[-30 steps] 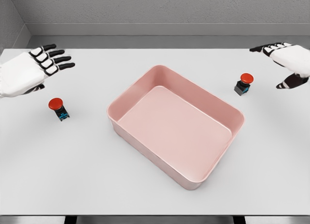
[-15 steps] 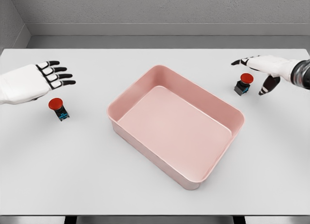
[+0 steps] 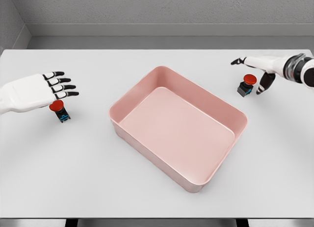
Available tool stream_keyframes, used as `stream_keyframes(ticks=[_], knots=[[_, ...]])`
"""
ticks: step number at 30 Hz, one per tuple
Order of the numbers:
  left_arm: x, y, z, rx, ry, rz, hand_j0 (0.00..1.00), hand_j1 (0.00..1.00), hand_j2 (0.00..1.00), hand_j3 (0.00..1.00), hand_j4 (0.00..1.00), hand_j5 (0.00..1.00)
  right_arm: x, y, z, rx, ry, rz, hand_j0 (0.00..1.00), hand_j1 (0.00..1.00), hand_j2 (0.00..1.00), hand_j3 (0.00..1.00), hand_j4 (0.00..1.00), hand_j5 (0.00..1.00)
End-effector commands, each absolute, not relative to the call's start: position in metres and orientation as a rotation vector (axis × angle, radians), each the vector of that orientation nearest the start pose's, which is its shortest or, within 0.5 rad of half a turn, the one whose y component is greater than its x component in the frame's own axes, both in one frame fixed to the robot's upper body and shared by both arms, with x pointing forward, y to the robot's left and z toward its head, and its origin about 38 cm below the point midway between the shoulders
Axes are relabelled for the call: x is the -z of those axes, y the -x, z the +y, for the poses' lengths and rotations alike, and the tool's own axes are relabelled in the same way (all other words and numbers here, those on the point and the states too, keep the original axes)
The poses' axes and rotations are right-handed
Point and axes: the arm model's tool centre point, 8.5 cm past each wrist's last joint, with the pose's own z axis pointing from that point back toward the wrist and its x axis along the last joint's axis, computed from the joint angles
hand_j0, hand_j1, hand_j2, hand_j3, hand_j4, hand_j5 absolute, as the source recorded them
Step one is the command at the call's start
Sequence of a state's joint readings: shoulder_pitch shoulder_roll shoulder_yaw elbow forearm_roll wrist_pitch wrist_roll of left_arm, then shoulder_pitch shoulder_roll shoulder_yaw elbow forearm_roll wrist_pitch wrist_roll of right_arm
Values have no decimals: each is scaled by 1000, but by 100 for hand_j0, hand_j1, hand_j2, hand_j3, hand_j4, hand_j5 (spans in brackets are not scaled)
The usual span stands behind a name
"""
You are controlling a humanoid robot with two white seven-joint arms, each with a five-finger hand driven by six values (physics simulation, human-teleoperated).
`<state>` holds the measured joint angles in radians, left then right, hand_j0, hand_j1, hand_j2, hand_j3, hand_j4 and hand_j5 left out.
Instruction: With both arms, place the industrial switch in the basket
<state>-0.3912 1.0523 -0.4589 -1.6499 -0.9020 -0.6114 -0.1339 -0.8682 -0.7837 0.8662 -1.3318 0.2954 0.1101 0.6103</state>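
Over on the left, the left hand [image 3: 37,92] reaches in flat and palm-down above the white bench [image 3: 73,158], its black-tipped fingers [image 3: 63,87] stretched out straight and slightly fanned, holding nothing. Just under its lower edge sits the left industrial switch [image 3: 59,110], a small dark block with a blue mark on its side and a round red button on top; the hand overlaps the button's upper edge from where I stand, though I cannot tell whether it touches it. Moving toward the middle, the pink basket [image 3: 143,91] lies on the bench turned at an angle, one corner pointing away and one toward the near edge, its rectangular inside bare. It stands well apart from both switches. Further right, the right industrial switch [image 3: 247,85] stands upright on the bench near the basket's far right side, red button up, dark body below. The right hand [image 3: 258,70] comes in from the right edge and arches over it, spread wide: the forefinger points left beyond the switch while the thumb hangs down just beside its right side. Nothing is closed around it, and both switches are outside the basket.
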Motion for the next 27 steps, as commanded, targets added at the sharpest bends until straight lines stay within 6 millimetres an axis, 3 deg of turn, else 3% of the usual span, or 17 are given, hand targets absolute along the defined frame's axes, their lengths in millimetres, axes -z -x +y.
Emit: stream_keyframes(ticks=[1,9,13,22,23,27], knots=[[-218,-381,355,-2857,1086,1536,100,100,100,100,100,100,-205,-497,-330,-1609,549,-904,100,100,100,100,100,100],[-209,-373,347,-2860,1035,1524,100,100,100,100,100,100,-197,-500,-345,-1580,554,-861,100,100,100,100,100,100],[-208,-375,349,-2867,1043,1522,100,100,100,100,100,100,-197,-500,-345,-1580,554,-861,100,100,100,100,100,100],[-184,-380,354,-2957,1008,1516,100,100,100,100,100,100,-196,-500,-334,-1602,541,-876,100,100,100,100,100,100],[-181,-382,357,-2971,1010,1517,100,100,100,100,100,100,-195,-500,-334,-1606,538,-875,91,91,91,91,91,91],[-172,-385,358,-2997,1002,1530,100,100,100,100,100,100,-191,-498,-333,-1617,533,-866,76,76,76,76,76,76]])
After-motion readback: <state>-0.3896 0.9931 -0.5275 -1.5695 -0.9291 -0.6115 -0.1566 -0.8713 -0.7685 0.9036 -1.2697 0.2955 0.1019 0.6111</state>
